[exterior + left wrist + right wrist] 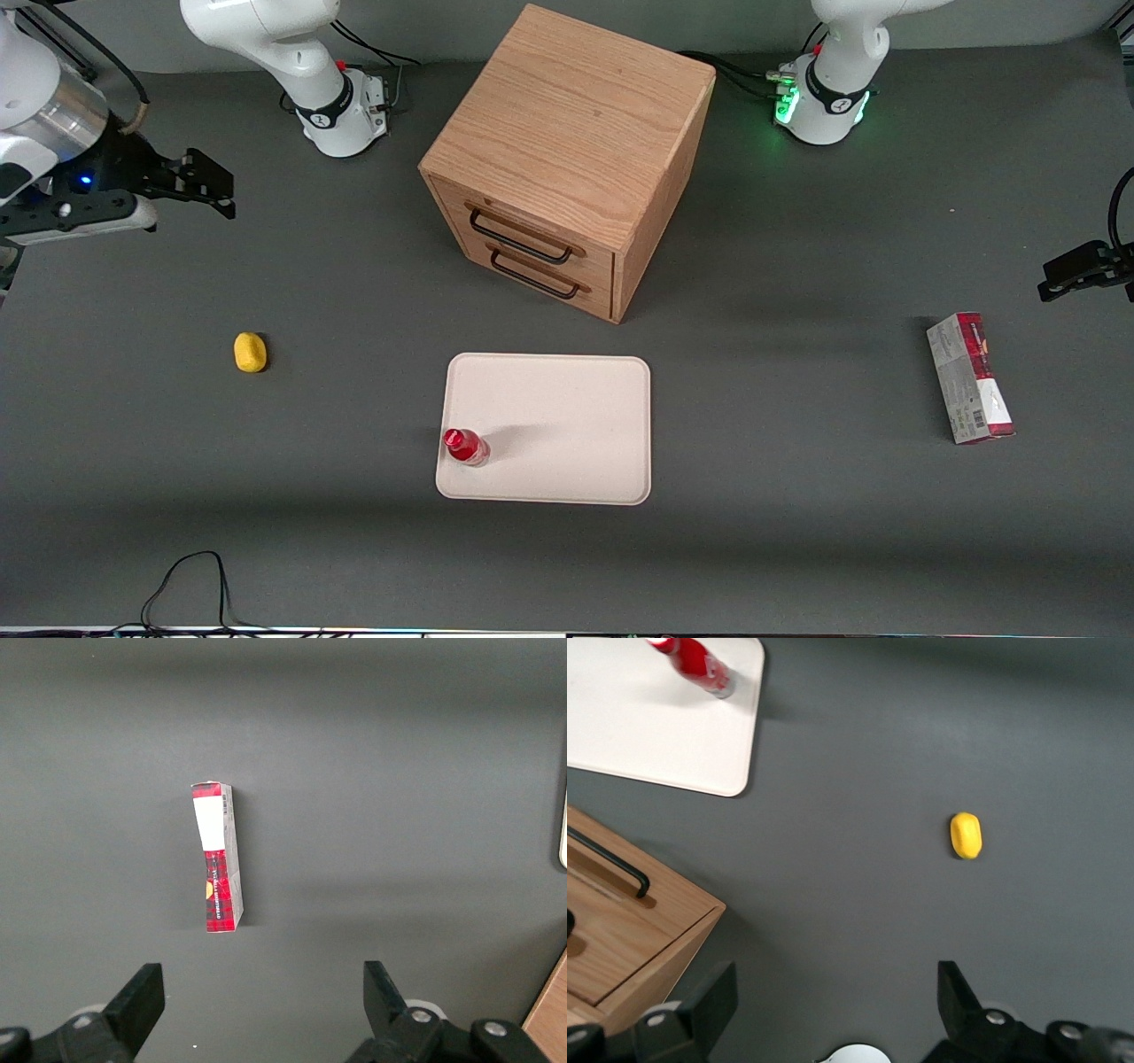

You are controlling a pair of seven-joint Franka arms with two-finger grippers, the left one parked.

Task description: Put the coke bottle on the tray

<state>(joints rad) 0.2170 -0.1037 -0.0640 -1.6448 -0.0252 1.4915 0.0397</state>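
Observation:
The small red coke bottle stands upright on the cream-white tray, in the tray's corner nearest the front camera on the working arm's side. It shows too in the right wrist view as the bottle on the tray. My gripper hangs high above the table at the working arm's end, well away from the tray. Its fingers stand wide apart with nothing between them; the gripper is open over bare grey table.
A wooden drawer cabinet with two black handles stands farther from the front camera than the tray. A yellow lemon-like lump lies toward the working arm's end. A red-and-grey carton lies toward the parked arm's end.

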